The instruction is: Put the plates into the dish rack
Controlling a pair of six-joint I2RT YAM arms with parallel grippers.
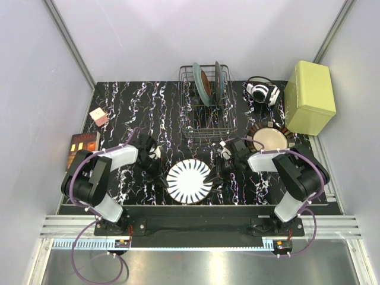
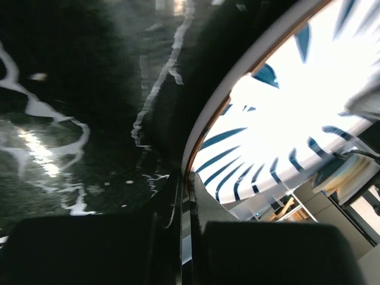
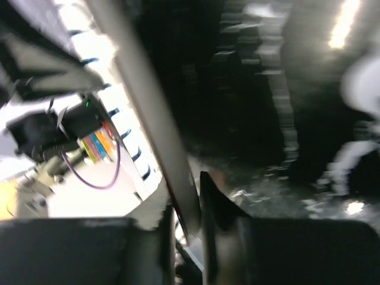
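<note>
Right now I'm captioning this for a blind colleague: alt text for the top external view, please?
The left gripper and right gripper pinch opposite edges of the striped plate at the front of a black marbled table. Behind it the dish rack holds two teal plates upright; a cream plate lies at right.

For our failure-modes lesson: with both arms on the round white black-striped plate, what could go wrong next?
1. The left end effector and right end effector pinch only the rim of the round white black-striped plate; uneven lifting may drop it.
2. It could also knock the upright teal plates in the dark wire dish rack.
</note>
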